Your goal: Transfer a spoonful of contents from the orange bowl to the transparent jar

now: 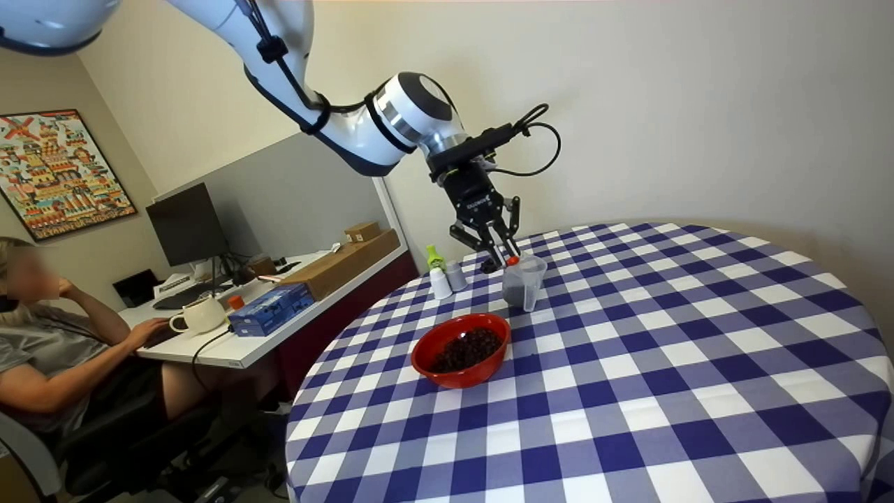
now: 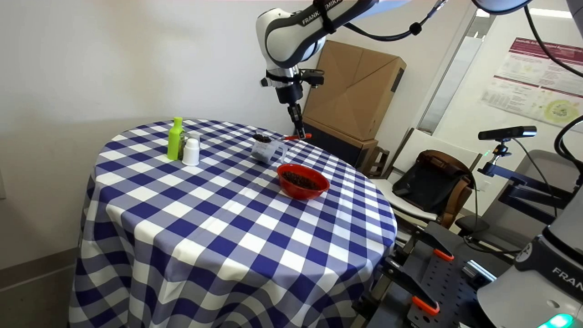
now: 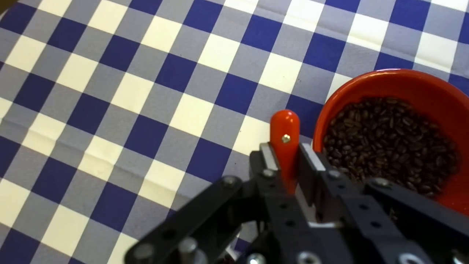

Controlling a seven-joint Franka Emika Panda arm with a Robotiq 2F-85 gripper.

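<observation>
1. Claw is pinched tight on the red-handled spoon, so grip's sorted imo.
2. Clear jar stands far and left of the red-orange bowl in an exterior view; coffee beans are heaped on the spoon near the jar's mouth.
3. Can't tell if they're centred over it, so I'd line up first, then roll the spoon slowly from low down.

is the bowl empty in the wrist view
No, a heap of dark beans lies in the bowl, with bare red wall showing around part of it.
</observation>
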